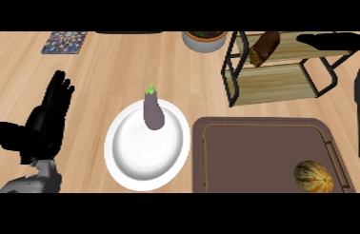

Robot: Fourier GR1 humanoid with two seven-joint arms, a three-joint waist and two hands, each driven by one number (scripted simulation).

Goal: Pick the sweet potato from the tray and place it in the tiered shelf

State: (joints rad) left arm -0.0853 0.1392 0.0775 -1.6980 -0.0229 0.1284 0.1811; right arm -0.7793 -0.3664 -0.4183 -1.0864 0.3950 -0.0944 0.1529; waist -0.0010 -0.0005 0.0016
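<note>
The left robot hand (51, 115) rests open at the view's left edge, fingers up. To its right there is a strip of bare worktop (119, 71), then a white plate (144, 157) with an eggplant (153, 113) lying over its far rim, stem pointing away. The plate's right rim nearly meets the brown tray (260, 152), which runs out at the lower edge and holds a striped melon (313, 177) in its near right corner.

The right robot hand (327, 40) shows as a dark shape over the shelf (274, 83); I cannot tell whether it is open or closed. Just left of it, the sweet potato (265, 48) leans on the upper tier. Its long axis runs far to near, with the near end tipped leftward past the tier's edge. A pot (204, 42) stands just left of the shelf frame.
</note>
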